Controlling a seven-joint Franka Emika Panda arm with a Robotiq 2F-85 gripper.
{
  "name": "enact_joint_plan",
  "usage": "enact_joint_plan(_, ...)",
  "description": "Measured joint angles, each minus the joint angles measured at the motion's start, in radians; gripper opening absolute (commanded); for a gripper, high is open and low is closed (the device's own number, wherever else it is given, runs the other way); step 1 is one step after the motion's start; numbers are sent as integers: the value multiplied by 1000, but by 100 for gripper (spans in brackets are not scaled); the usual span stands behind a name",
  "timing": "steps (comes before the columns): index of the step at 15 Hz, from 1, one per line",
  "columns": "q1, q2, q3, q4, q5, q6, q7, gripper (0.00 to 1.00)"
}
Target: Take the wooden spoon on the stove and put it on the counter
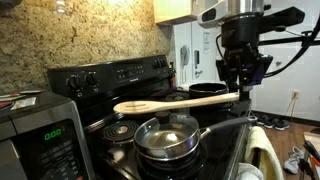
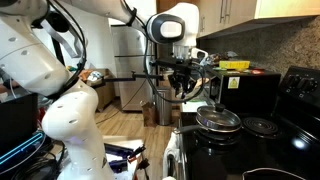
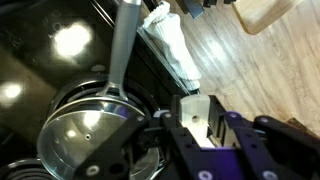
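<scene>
The wooden spoon [image 1: 175, 100] is off the stove, held about level in the air above the front burners and a steel pan [image 1: 165, 137]. Its broad head points toward the microwave side. My gripper [image 1: 240, 88] is shut on the handle end. In the wrist view the pale handle end with a small hole [image 3: 196, 112] sits between the jaws [image 3: 197, 122], above the steel pan [image 3: 85, 135]. The black stove with coil burners and a knob panel [image 1: 110, 73] shows in both exterior views [image 2: 290, 125]. The gripper [image 2: 181, 82] hangs near the stove's front edge.
A silver microwave with green digits [image 1: 35, 140] stands beside the stove. A black pan [image 1: 208, 90] sits on a front burner. A white towel [image 3: 175, 50] hangs on the oven door. A white fridge [image 1: 185, 55] stands behind, with wood floor [image 3: 260, 80] in front.
</scene>
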Motion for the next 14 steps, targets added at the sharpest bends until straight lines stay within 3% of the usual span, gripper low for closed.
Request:
enact_joint_plan(1, 10, 22, 10, 16, -1, -10, -24, 8)
enact_joint_plan(2, 15, 45, 19, 30, -6, -21, -50, 31)
enact_joint_plan(5, 18, 94, 31, 59, -36, -46, -105, 31)
enact_joint_plan(6, 18, 100, 31, 63, -39, -47, -109, 8)
enact_joint_plan(10, 15, 103, 41, 64, -50, -48, -111, 8)
enact_joint_plan(14, 25, 155, 96, 97, -91, -43, -161, 8)
